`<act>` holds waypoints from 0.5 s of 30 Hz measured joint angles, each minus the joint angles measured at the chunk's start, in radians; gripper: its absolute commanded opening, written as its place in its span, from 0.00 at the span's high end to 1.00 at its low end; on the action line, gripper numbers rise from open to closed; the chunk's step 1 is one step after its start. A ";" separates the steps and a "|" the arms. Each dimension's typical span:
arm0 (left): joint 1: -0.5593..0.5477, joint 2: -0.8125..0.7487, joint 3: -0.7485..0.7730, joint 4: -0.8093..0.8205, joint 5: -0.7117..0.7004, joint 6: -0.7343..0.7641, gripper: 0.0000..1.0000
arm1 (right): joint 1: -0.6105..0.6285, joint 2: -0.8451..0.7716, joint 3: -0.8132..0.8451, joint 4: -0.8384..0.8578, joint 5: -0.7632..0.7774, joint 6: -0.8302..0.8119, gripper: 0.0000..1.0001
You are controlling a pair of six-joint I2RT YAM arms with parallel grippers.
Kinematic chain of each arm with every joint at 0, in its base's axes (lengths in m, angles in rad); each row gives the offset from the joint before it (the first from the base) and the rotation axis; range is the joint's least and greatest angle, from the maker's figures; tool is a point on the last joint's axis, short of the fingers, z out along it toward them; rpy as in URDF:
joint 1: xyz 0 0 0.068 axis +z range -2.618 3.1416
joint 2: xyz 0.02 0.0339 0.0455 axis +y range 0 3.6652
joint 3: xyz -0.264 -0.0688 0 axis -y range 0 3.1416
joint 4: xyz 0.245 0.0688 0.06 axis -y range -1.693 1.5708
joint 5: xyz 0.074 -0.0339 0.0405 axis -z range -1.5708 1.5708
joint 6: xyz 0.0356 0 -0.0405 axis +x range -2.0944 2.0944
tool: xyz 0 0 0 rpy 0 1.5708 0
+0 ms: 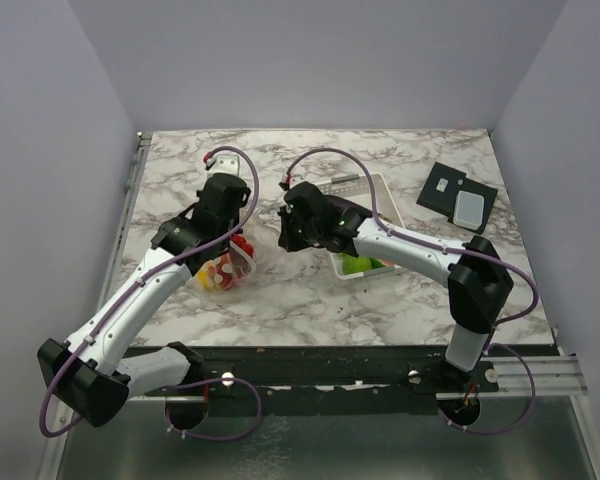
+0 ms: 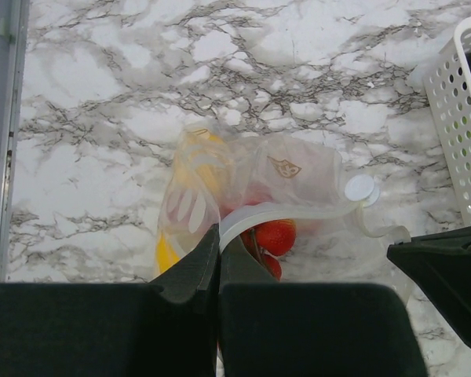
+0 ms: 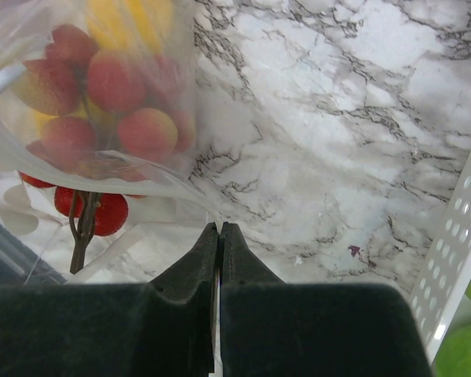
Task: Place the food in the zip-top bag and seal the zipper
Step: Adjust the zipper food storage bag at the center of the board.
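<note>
Left fingers (image 2: 192, 271) and right fingers (image 3: 190, 269) pinch zip-top bag (image 2: 298, 169).

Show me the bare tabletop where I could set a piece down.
Free: the near strip of marble tabletop in front of the clear zip-top bag and white perforated basket; also the far edge behind them. Crowded: between bag and basket.
</note>
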 measured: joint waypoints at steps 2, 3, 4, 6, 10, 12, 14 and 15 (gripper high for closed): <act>0.000 0.000 -0.016 0.021 0.007 0.000 1.00 | 0.000 -0.005 -0.025 0.010 0.001 0.003 0.91; 0.000 -0.002 -0.024 0.029 0.012 0.000 1.00 | 0.000 -0.009 -0.039 0.014 0.001 0.007 0.89; 0.000 -0.003 -0.031 0.037 0.016 0.000 1.00 | 0.000 -0.013 -0.047 0.014 0.001 0.011 0.87; 0.000 -0.008 -0.042 0.048 0.023 0.000 1.00 | 0.000 -0.025 -0.064 0.015 0.001 0.016 0.85; 0.000 -0.020 -0.061 0.075 0.041 0.001 1.00 | 0.000 -0.071 -0.081 0.017 0.001 0.019 0.76; 0.000 -0.028 -0.077 0.091 0.050 0.001 1.00 | 0.000 -0.098 -0.081 0.019 0.000 0.021 0.70; 0.000 -0.040 -0.098 0.109 0.062 0.002 1.00 | 0.000 -0.126 -0.081 0.022 0.001 0.021 0.65; 0.000 -0.044 -0.107 0.114 0.065 0.002 1.00 | 0.000 -0.139 -0.081 0.022 0.001 0.020 0.63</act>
